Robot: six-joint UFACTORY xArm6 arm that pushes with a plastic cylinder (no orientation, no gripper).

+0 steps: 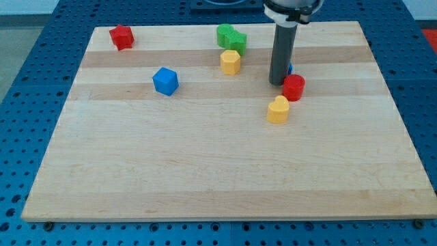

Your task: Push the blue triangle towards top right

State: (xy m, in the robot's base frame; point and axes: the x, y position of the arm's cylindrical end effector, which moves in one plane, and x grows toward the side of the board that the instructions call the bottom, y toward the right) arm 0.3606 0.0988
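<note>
My dark rod comes down from the view's top, and my tip [277, 83] rests on the wooden board [205, 164] right of centre. The blue triangle [289, 69] is almost wholly hidden behind the rod; only a blue sliver shows at the rod's right edge. A red cylinder [294, 87] sits touching or nearly touching my tip on its right. A yellow block [278, 109] lies just below my tip, apart from it.
A yellow hexagonal block [231, 62] and a green block [231, 36] lie to the upper left of my tip. A blue cube-like block [165, 80] sits left of centre. A red block [122, 37] is at the board's top left corner.
</note>
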